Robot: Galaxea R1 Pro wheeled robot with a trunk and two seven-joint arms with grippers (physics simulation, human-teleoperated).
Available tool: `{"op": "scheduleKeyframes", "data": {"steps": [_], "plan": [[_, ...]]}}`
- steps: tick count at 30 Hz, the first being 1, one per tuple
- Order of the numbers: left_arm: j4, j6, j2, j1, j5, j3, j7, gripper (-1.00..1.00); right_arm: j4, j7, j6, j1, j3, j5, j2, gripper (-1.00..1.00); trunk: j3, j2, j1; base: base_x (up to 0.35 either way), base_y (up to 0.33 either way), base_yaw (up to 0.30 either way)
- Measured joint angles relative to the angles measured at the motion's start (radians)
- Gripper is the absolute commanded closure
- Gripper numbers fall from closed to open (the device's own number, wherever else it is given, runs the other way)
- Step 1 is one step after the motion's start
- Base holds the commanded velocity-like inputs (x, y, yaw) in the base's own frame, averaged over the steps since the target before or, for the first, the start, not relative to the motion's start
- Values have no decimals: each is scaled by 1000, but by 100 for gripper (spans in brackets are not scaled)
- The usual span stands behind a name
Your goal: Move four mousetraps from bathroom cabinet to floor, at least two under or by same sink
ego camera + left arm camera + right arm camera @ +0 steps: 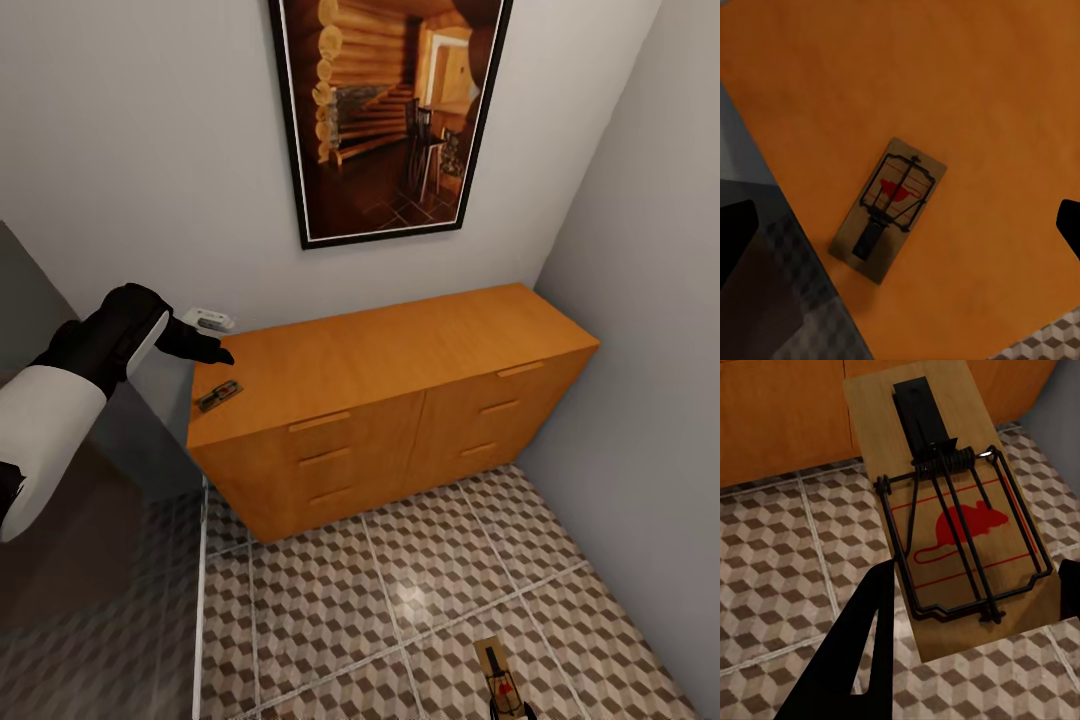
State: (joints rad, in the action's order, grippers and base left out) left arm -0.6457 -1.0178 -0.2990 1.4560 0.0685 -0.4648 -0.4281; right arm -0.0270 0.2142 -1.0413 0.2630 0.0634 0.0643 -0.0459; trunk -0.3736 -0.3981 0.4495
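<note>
Closest to us, in the right wrist view, a mousetrap [945, 502] sits between the dark fingers [862, 652] of our right gripper [975, 607], held above the bathroom floor [787, 570]; the fingers press its two long edges, so the gripper is clamped on the board. In the head view that same trap shows at the bottom edge, over the cube-patterned tiles [400, 600].

Our left arm [60, 400] reaches forward from the left side, its black wrist raised over the left end of the cabinet [400, 400]. Its left gripper [205, 350] hovers above the orange top with the fingers spread wide apart, holding nothing. Beneath it, a second mousetrap [889, 208] lies flat on the cabinet top [967, 90], near the left edge, seen also from the head [218, 396]. A framed picture [390, 110] hangs on the wall above.
</note>
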Motion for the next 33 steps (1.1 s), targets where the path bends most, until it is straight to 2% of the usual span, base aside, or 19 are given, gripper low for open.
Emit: {"op": "scheduleKeyframes", "data": {"steps": [13,25,30,33], "plan": [[1,0,0,0,0,0,0,-100,0,0,0,0,0,0,0,100,-17,0,0,0,0,0],[8,0,0,0,0,0,-4,-100,0,0,0,0,0,0,0,100,-18,0,0,0,0,0],[26,3,-6,0,0,1,-75,-100,0,0,0,0,0,0,0,100,-18,0,0,0,0,0],[35,5,-19,0,0,1,-120,-100,0,0,0,0,0,0,0,100,-18,0,0,0,0,0]]}}
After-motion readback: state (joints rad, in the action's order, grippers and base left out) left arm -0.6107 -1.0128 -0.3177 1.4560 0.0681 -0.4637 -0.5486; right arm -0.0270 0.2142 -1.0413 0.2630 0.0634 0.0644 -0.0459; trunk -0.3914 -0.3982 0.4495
